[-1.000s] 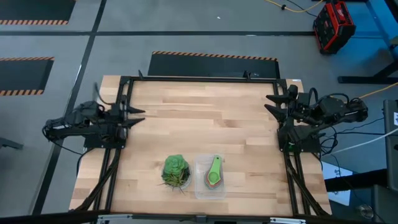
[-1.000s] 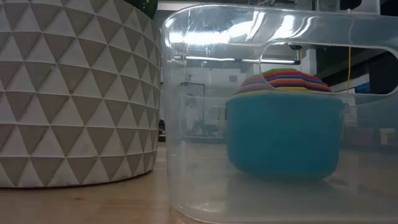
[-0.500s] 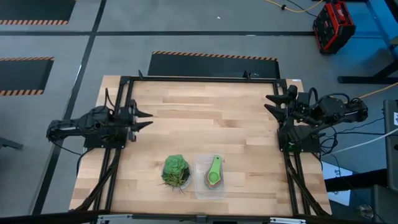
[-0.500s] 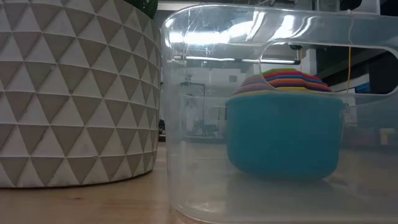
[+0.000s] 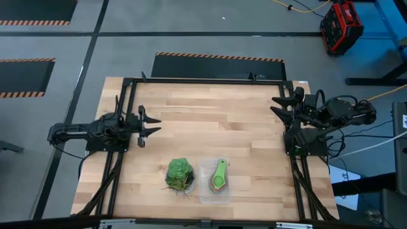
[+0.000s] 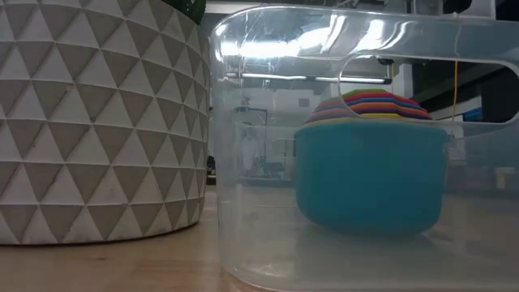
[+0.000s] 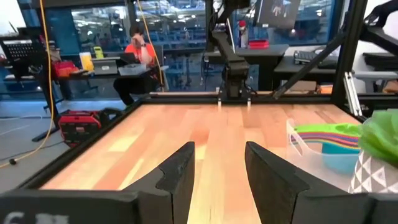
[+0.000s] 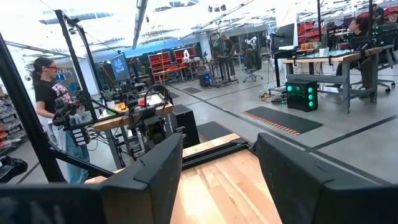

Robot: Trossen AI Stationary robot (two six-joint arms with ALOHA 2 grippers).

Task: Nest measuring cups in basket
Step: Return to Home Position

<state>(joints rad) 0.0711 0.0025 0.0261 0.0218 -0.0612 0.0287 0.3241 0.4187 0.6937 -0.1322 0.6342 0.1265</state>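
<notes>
- Fingers of the left gripper and right gripper are sitting spread at opposite edges of the table in the high view; the measuring cups are lying nested inside the basket, beside the leafy ball.
- Low view: the stack is resting on the basket floor by a patterned pot.
- Left wrist view: only a low sweep would be risking the basket.
- Right wrist view: no readable writing is showing.
</notes>
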